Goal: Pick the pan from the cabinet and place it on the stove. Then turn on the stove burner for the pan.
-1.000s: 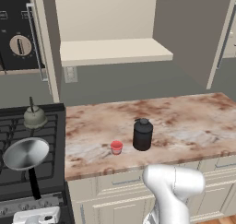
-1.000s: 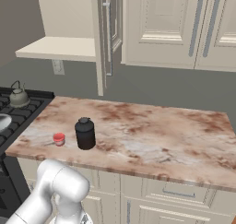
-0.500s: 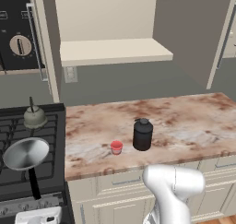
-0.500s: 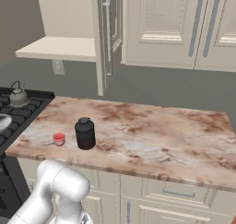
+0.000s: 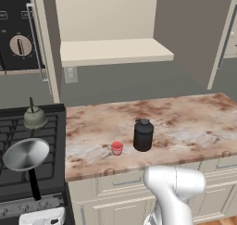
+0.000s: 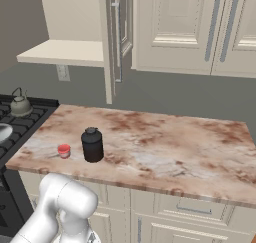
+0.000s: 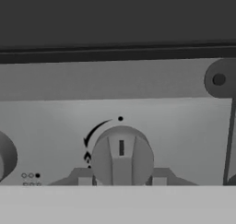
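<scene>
Up close, the gripper [image 7: 121, 180] is holding its 2 dark fingertips wide apart on either side of a round grey ribbed knob [image 7: 121, 156] on the stove's [image 5: 28, 182] smooth silvery front strip, while the shiny shallow metal pan [image 5: 25, 153] is sitting on the black cast-iron grates.

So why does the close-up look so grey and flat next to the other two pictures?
Hand view: near colourless, evenly lit, the round grey stove knob sharp, the tool open, its fingers on either side of it. Left base view: full colour, a soft sheen on the shallow silver-grey metal pan. Right base view: crisp, faint shadow beside the squat black jar.
</scene>
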You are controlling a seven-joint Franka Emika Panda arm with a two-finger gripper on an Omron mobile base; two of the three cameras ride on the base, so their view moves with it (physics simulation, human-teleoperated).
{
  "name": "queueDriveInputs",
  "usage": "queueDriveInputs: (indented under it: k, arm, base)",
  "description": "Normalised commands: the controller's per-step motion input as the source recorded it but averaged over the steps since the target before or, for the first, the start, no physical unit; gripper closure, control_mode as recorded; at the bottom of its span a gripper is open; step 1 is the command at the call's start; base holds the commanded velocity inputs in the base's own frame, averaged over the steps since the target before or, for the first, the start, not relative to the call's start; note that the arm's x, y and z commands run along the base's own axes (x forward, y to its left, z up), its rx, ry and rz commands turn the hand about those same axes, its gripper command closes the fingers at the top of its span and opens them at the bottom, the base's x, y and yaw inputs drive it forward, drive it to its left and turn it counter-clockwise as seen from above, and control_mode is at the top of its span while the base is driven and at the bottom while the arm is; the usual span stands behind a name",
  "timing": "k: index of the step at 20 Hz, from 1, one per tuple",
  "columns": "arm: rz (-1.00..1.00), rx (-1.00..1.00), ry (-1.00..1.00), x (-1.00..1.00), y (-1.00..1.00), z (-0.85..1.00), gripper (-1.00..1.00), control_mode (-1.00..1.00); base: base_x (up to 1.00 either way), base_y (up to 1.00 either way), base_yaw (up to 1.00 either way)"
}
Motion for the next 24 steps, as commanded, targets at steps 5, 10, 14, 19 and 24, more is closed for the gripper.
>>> queueDriveInputs:
  k: [5,10,14,19,24]
  arm:
    - [0.06,-0.27,-0.02,0.0,0.0,0.11,1.0,-1.0]
    - [0.04,-0.34,0.0,0.0,0.0,0.17,1.0,-1.0]
    - [0.03,-0.32,0.0,0.0,0.0,0.22,1.0,-1.0]
    - [0.02,-0.23,-0.03,-0.04,0.0,0.31,1.0,-1.0]
    - [0.01,-0.15,-0.03,-0.1,0.0,0.29,1.0,-1.0]
  base:
    - [0.0,0.0,0.0]
    - [0.0,0.0,0.0]
    - [0.0,0.0,0.0]
    - [0.0,0.0,0.0]
    - [0.0,0.0,0.0]
